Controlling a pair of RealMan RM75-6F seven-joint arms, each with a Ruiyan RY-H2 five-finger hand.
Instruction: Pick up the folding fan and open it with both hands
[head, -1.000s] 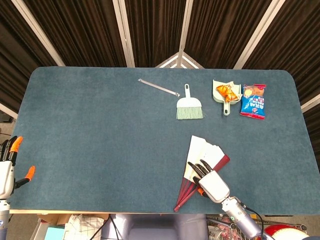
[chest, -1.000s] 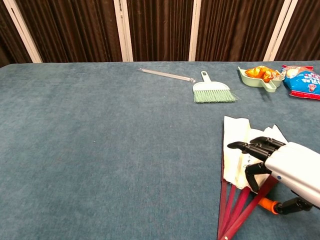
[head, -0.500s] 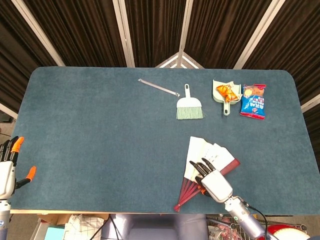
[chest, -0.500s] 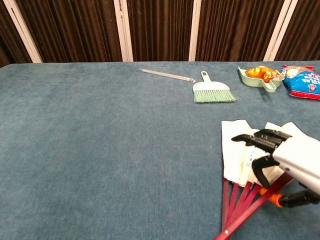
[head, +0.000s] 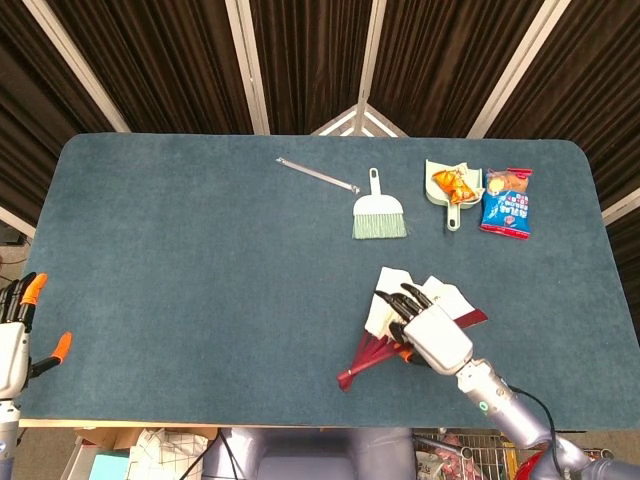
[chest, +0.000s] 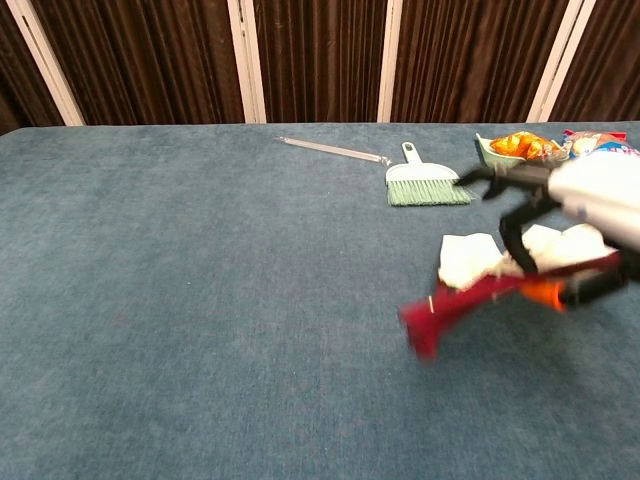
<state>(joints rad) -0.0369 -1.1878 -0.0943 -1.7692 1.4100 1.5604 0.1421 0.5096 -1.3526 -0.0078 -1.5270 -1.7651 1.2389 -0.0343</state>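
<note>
The right hand (head: 432, 330) holds the folding fan (chest: 470, 285), partly spread, above the blue surface (head: 200, 260) near its front right part. The red ribs point to the left and the white paper lies under the dark fingers (chest: 510, 200). The left hand (head: 14, 335) is at the left front edge of the surface, its fingers apart, holding nothing. A small brush (head: 378, 212) lies farther back.

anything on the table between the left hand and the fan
Nothing: in the head view only bare blue cloth lies between the left hand and the fan, held by the right hand.
</note>
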